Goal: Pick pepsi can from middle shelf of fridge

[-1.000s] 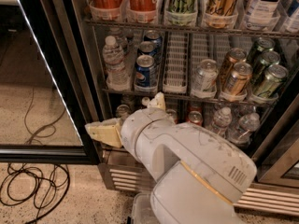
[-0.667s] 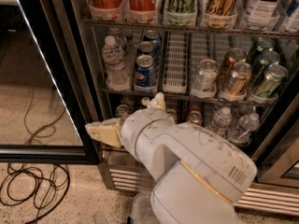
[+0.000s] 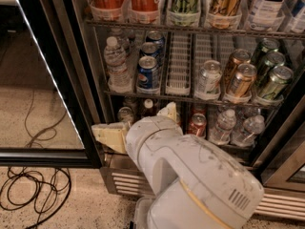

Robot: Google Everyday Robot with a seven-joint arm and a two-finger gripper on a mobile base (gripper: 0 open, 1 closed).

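Note:
The pepsi can (image 3: 147,74), blue with a round logo and silver top, stands at the front of a lane on the middle shelf (image 3: 190,99) of the fridge (image 3: 86,80). More blue cans stand behind it in the same lane. My gripper (image 3: 141,124) is at the end of the bulky white arm (image 3: 190,175). It sits below the middle shelf, at the level of the lower shelf, a little below and in front of the pepsi can. It holds nothing that I can see.
A water bottle (image 3: 116,63) stands left of the pepsi can. A white lane tray (image 3: 179,63), a silver can (image 3: 208,78), gold cans (image 3: 240,80) and green cans (image 3: 274,82) are to its right. The open glass door (image 3: 43,80) is at left. Cables (image 3: 33,190) lie on the floor.

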